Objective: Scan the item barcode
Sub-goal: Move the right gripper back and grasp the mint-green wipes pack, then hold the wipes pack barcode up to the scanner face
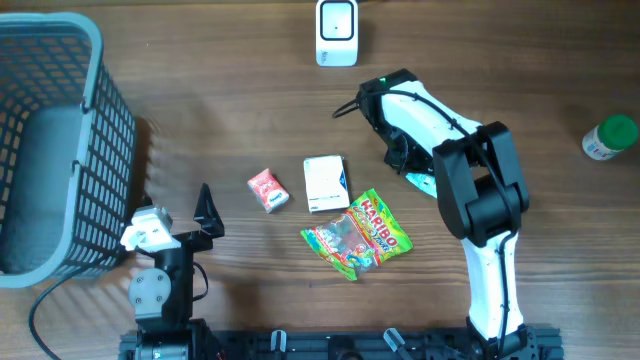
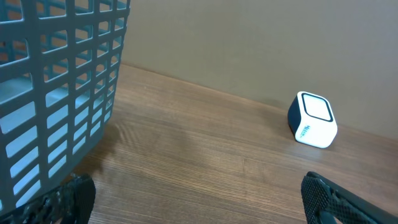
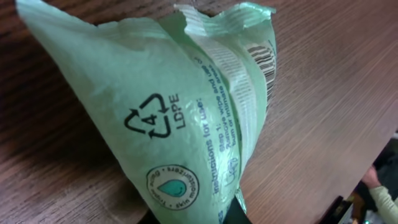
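Note:
A pale green plastic wipe packet (image 3: 180, 106) fills the right wrist view, pinched at its lower end, with a barcode (image 3: 264, 62) on its upper right edge. My right gripper (image 3: 199, 214) is shut on it; from overhead only a teal corner of the packet (image 1: 421, 182) shows beneath the right gripper (image 1: 405, 160). The white barcode scanner (image 1: 337, 32) stands at the table's back, also seen as the scanner (image 2: 313, 119) in the left wrist view. My left gripper (image 2: 199, 199) is open with nothing between its fingers, raised at the front left beside the basket.
A grey mesh basket (image 1: 95, 150) occupies the left side. A small red box (image 1: 268, 190), a white box (image 1: 326, 183) and a Haribo bag (image 1: 358, 235) lie mid-table. A green-capped bottle (image 1: 610, 137) stands at the right edge.

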